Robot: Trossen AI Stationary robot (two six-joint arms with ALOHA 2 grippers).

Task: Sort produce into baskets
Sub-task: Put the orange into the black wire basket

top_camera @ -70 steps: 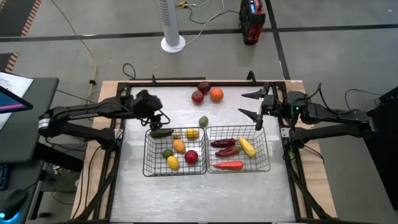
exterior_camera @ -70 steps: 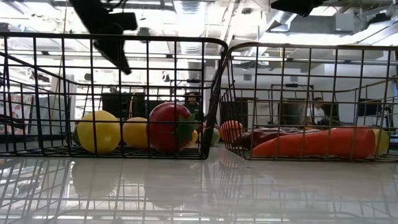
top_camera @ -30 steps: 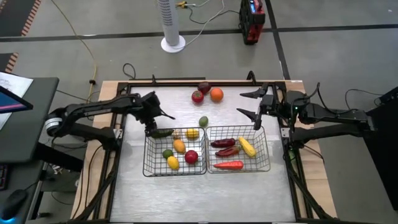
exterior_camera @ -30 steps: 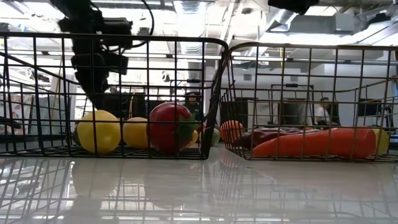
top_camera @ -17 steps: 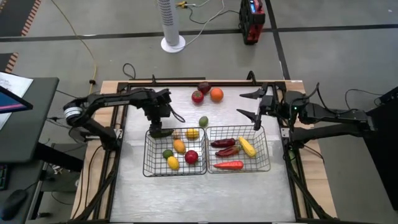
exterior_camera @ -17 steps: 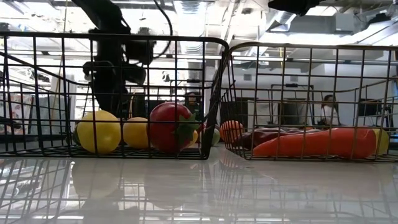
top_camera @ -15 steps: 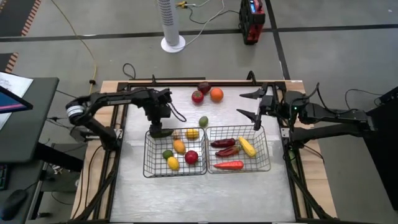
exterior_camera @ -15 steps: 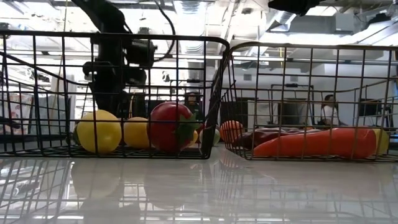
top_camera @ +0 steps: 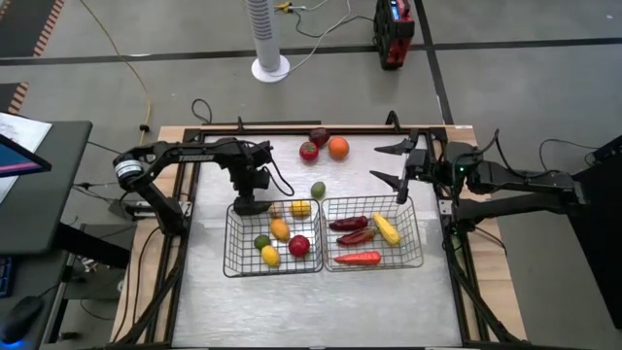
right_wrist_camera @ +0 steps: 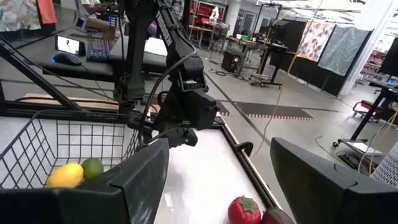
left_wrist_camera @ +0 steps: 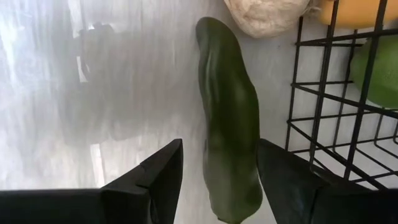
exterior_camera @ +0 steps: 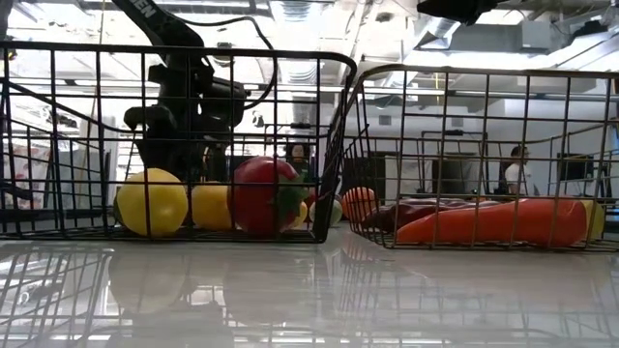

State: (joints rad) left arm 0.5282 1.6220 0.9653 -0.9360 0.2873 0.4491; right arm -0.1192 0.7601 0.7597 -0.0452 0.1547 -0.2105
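At the far-left corner of the left basket: the left gripper [top_camera: 249, 199] points straight down, right at the wire rim.
Left gripper: fingers [left_wrist_camera: 146, 180] parted, straddling a long green vegetable [left_wrist_camera: 229, 152]; whether the pads actually press it, I cannot tell.
Green vegetable: lying flat on the white table [top_camera: 292, 301], just outside the mesh wall of the left basket [top_camera: 231, 262].
Beside it: a pale lumpy piece [left_wrist_camera: 266, 14] sits near the vegetable's far tip.
Left basket contents: round pieces, namely a yellow one [top_camera: 269, 255], a red one [top_camera: 298, 244], a green one [top_camera: 260, 239], an orange-yellow one [top_camera: 280, 228]; a yellow piece [top_camera: 300, 208] lies just outside the far wall.
Right basket [top_camera: 413, 261]: touching the left basket side by side, holding long pieces: two dark red ones [top_camera: 352, 229], a yellow one [top_camera: 386, 229] and a bright red one [top_camera: 356, 258].
Loose on the table: a small green-yellow fruit [top_camera: 318, 190] just behind the baskets; further back a red fruit [top_camera: 308, 151], an orange [top_camera: 337, 147] and a dark red piece [top_camera: 319, 136], close together.
Right gripper [top_camera: 389, 163]: waiting above the table's far right, fingers spread wide, holding nothing.
Background: a person [exterior_camera: 517, 172] shows through the mesh in the low view.
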